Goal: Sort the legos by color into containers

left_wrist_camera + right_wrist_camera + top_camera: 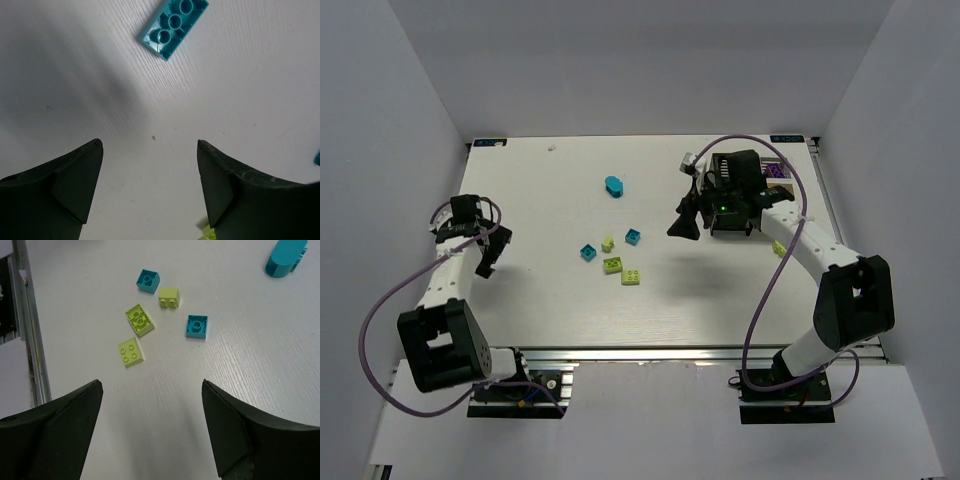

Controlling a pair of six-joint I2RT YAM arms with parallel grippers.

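White table (540, 300), teal and lime legos (612, 265)

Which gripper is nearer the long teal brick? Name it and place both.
Right. The right gripper sits a little to the right of the long teal brick, toward the near side. The left gripper is much farther off, to its left.
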